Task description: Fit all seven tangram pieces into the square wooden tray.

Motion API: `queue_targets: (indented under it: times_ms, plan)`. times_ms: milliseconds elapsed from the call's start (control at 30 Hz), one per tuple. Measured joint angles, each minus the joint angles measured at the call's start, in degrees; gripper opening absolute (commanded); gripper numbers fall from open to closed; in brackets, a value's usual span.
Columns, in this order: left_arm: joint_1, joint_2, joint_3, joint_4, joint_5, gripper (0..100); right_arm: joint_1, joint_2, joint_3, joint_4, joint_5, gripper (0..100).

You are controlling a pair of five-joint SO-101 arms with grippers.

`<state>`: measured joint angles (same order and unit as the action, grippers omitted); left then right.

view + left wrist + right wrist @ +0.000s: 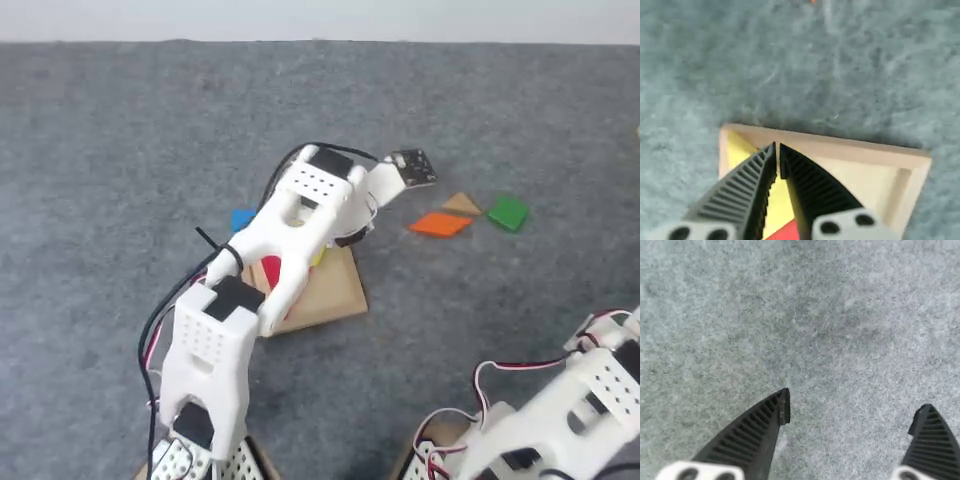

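left fingers (755,175) basically shut, empty, over yellow piece (739,149) | left arm (300,215) hides most of wooden tray (335,290) | right fingers (755,435) wide open, empty

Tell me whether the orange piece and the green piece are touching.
Apart. The high view shows the orange piece and the green piece lying with a strip of bare grey cloth between them.

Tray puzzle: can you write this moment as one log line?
left gripper shut, above tray | yellow piece in tray | right gripper open | orange piece, green piece outside tray
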<state>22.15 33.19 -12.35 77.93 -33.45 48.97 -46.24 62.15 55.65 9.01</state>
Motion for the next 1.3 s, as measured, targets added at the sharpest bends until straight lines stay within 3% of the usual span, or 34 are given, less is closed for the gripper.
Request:
queue_targets:
  times_ms: [133, 400, 967, 1133, 1300]
  plan:
    - [0.44, 0.0, 2.29, -2.11, 0.0, 2, 0.0, 0.0, 0.0, 0.0, 0.0, 37.9]
    - [-5.63, 0.0, 2.46, -2.99, -0.09, 2, 0.0, 0.0, 0.0, 0.0, 0.0, 37.9]
    - [-4.66, -5.8, 7.3, -2.99, -1.49, 2, 0.0, 0.0, 0.0, 0.0, 0.0, 37.9]
    - [-10.02, -11.52, 7.3, -3.96, -1.49, 2, 0.0, 0.0, 0.0, 0.0, 0.0, 37.9]
    - [-15.82, -7.38, 6.68, -5.8, -1.32, 2, 0.0, 0.0, 0.0, 0.0, 0.0, 37.9]
